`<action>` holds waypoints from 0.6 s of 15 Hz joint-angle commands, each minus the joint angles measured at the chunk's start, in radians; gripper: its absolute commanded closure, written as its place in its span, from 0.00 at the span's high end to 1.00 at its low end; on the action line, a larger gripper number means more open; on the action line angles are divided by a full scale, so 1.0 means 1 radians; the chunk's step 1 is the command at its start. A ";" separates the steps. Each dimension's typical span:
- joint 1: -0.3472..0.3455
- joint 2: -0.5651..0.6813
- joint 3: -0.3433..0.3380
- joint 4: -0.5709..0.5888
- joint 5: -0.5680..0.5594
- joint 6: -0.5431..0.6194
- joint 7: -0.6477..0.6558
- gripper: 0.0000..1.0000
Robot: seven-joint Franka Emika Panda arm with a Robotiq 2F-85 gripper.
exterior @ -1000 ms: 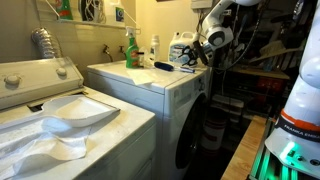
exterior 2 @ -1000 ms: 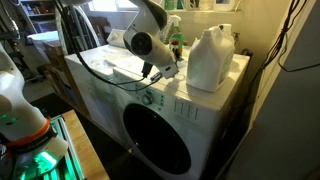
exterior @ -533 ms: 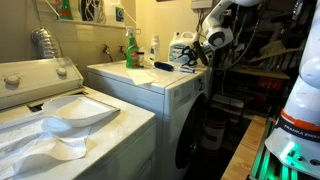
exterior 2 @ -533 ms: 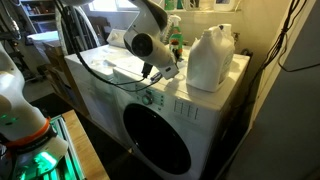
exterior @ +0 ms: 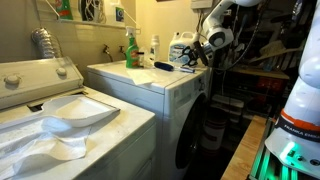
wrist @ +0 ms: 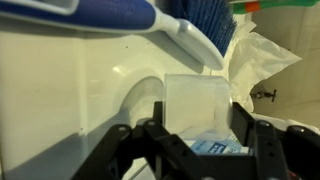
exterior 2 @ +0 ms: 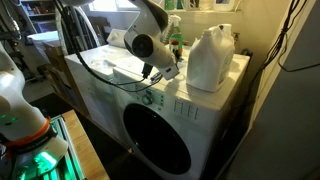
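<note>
My gripper hovers low over the top of a white front-loading washer, its fingers spread open. Between the fingertips is a small clear plastic cup. In the wrist view the cup fills the gap between the two black fingers, with a blue label behind it; I see no grip on it. A blue and white scrub brush lies on the washer top beside the gripper.
A green spray bottle and a small white bottle stand at the back of the washer top. A second washer with white cloth on it stands alongside. Crumpled white plastic lies beyond the cup.
</note>
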 commanded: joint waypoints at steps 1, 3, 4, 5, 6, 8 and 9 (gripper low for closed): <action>-0.021 0.007 0.008 -0.002 -0.006 -0.023 -0.008 0.76; -0.020 0.007 0.009 -0.003 -0.012 -0.020 -0.005 0.89; -0.020 0.006 0.009 -0.005 -0.015 -0.019 -0.002 0.96; -0.020 0.004 0.009 -0.006 -0.018 -0.021 0.000 1.00; -0.019 0.002 0.010 -0.008 -0.022 -0.017 0.002 1.00; -0.018 -0.006 0.010 -0.015 -0.046 -0.013 0.018 1.00; -0.017 -0.009 0.011 -0.019 -0.062 -0.009 0.027 1.00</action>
